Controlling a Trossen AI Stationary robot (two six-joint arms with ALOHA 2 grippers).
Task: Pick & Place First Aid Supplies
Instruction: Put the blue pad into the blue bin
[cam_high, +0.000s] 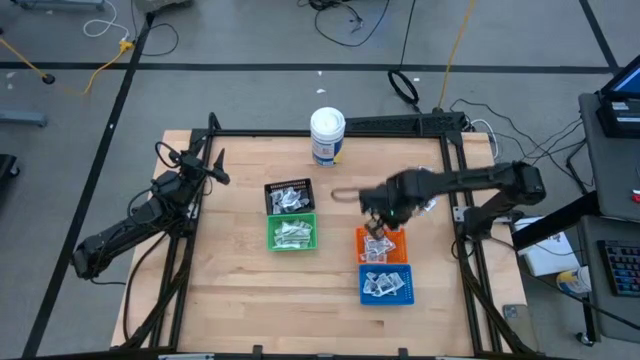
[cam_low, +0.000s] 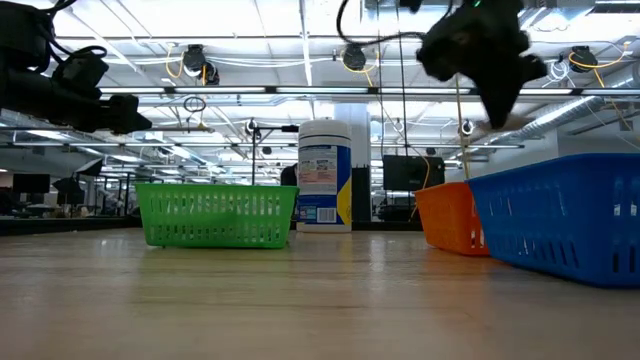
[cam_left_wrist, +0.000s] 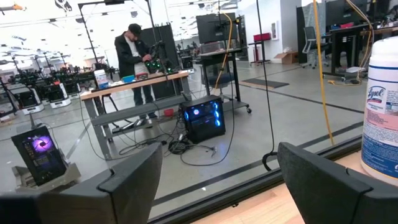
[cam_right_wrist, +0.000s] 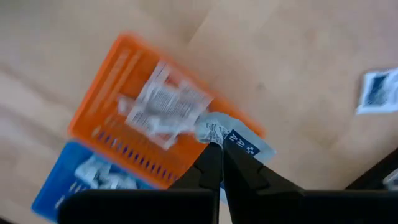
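My right gripper (cam_high: 376, 226) hangs above the orange basket (cam_high: 383, 247) and is shut on a white packet with blue print (cam_right_wrist: 235, 139). More packets lie in the orange basket (cam_right_wrist: 163, 107), the blue basket (cam_high: 385, 285), the green basket (cam_high: 292, 232) and the black basket (cam_high: 288, 195). A few loose packets (cam_high: 427, 206) rest flat on the table to the right. My left gripper (cam_high: 214, 170) waits open and raised at the table's left side, far from the baskets; its wrist view shows its gap (cam_left_wrist: 217, 186) with nothing in it. My right gripper pinches the white and blue packet by one edge (cam_right_wrist: 219, 138) between its two fingertips (cam_right_wrist: 210, 163), coming from above and pointing down. The packet is lifted clear and sticks out past the fingertips, above the orange basket's rim.
A white cylindrical canister (cam_high: 327, 135) stands at the far middle of the table. One loose packet (cam_right_wrist: 378, 90) lies on the bare wood beside the orange basket. A black frame runs along the table's edges (cam_high: 300, 132). Bare wood lies near the front edge (cam_high: 300, 320).
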